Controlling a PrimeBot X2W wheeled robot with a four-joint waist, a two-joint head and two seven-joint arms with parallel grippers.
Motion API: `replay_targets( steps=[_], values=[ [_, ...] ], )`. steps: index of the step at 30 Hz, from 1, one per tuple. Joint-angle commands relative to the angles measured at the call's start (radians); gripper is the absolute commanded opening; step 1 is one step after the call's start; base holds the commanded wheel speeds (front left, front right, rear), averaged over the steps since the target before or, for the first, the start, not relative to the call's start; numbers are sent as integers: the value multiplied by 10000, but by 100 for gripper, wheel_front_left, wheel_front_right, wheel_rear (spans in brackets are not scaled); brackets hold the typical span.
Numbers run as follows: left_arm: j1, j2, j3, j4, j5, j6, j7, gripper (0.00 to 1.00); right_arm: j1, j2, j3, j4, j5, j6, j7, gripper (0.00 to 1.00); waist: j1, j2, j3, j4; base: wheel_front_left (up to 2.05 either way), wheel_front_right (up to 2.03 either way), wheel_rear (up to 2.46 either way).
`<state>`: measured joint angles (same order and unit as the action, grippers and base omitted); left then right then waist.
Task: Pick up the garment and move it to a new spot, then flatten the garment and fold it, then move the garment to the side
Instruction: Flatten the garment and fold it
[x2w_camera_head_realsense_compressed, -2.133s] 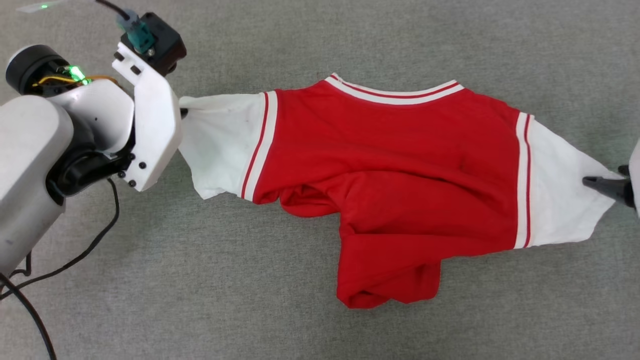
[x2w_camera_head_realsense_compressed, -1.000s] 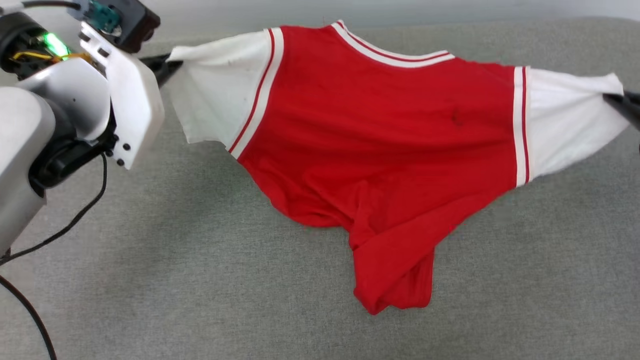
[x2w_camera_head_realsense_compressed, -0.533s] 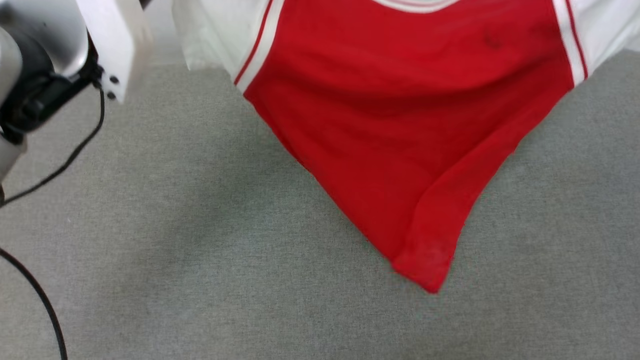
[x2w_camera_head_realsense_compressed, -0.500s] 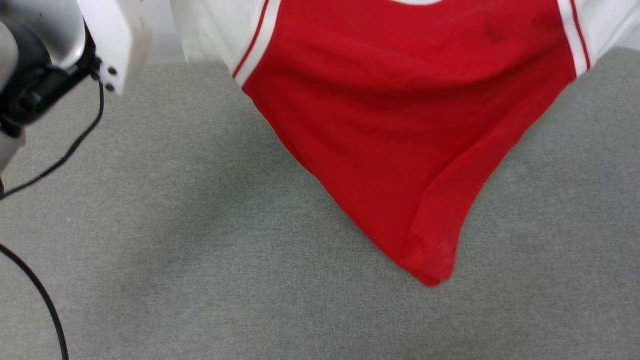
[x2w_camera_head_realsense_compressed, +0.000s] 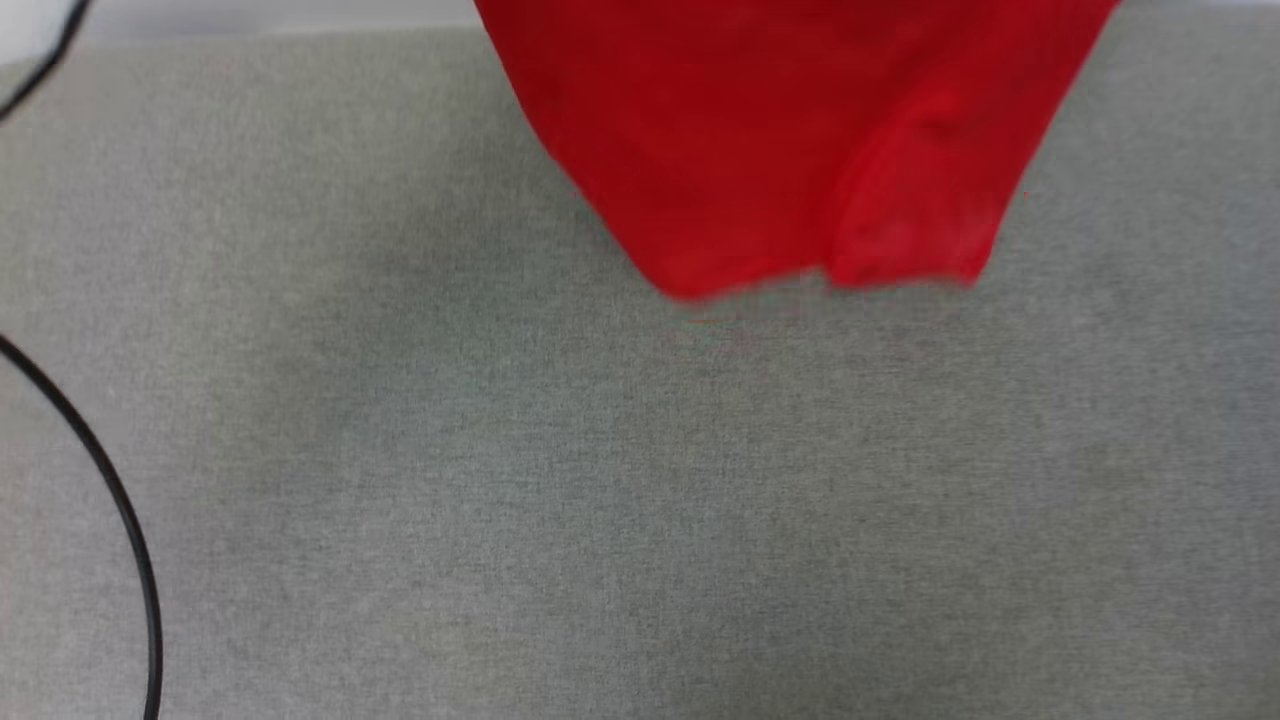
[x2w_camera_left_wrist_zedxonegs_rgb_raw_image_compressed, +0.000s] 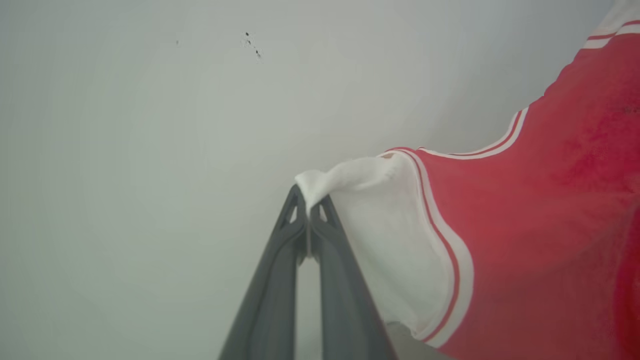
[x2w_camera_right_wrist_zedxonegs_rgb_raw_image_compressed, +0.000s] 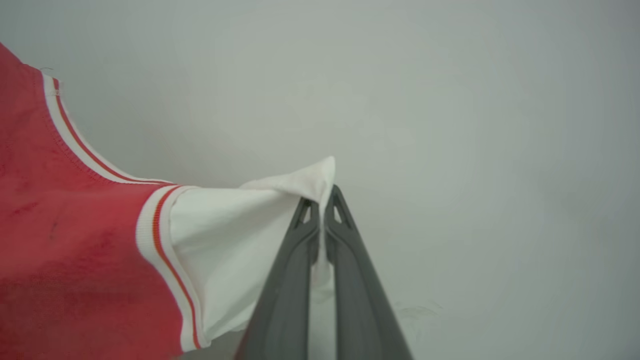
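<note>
Your left claw (x2w_camera_left_wrist_zedxonegs_rgb_raw_image_compressed: 308, 205) is pinching one white sleeve tip of the garment (x2w_camera_head_realsense_compressed: 790, 150), and your right claw (x2w_camera_right_wrist_zedxonegs_rgb_raw_image_compressed: 322, 200) pinches the other. The red body hangs over the far part of the grey worktop (x2w_camera_head_realsense_compressed: 640, 520). Lower both claws evenly with the sleeves taut, so the hem lands flat.

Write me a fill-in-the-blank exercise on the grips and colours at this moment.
1. The sleeve pinched by the left gripper is ____ in colour.
2. The right gripper is ____, not open, on the other sleeve.
3. In the head view, the body of the garment above the grey surface is ____ in colour.
4. A ____ cable curves along the left edge of the head view.

Missing words: white; shut; red; black.
</note>
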<state>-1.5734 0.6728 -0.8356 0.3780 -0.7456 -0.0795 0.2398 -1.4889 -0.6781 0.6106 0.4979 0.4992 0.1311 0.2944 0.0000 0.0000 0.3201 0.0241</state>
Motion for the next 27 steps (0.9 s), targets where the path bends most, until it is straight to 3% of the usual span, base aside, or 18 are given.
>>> replay_targets(
  steps=[1,10,16,27],
  values=[
    [-302,-128,88,182,91,-23,-185,0,-447,104,0,272,-178,-7,-142,0,0,0,302,134,0,0,0],
    [-2226,-722,387,1611,587,-164,-1256,0,-2946,764,248,2126,-1047,-7,-1204,0,0,0,1114,409,0,0,0],
    [-2681,-1019,449,2495,582,-291,-1949,0,-3798,1315,571,3142,-1235,-7,-1825,0,0,0,1523,424,0,0,0],
    [-1124,-1246,-323,3463,193,-468,-2864,0,-2453,1823,2225,4097,-327,-8,-2657,0,0,0,1557,412,0,0,0]
  ],
)
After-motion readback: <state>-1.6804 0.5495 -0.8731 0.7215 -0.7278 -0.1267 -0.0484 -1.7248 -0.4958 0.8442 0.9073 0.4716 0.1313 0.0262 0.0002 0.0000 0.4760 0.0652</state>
